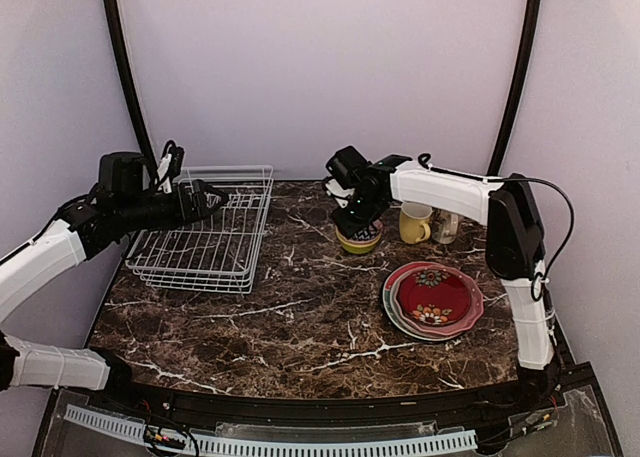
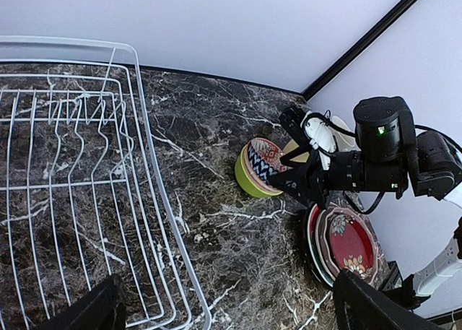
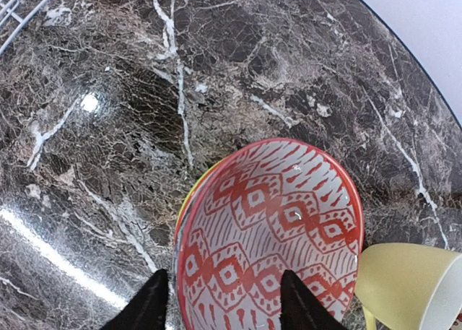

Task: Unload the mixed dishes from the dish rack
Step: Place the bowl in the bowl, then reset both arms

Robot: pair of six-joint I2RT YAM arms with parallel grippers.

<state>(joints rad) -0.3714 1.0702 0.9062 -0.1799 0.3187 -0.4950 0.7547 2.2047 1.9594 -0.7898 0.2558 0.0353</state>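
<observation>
A: What is the table (image 1: 300, 317) like?
B: Dark brown marble, white veins all over it, and a curved near edge.
A: And behind it?
B: A plain, pale lilac wall (image 1: 320, 67) that wraps round both sides. Two black poles (image 1: 125, 77) rise from the far corners and spread apart toward the top.
A: Anything along the front?
B: A white slotted strip (image 1: 300, 444) follows the near edge, below the tabletop.
A: Any light on the marble?
B: Yes, in the right wrist view there is a bright spot (image 3: 88, 102) and a pale streak (image 3: 50, 258) nearer the camera.
</observation>
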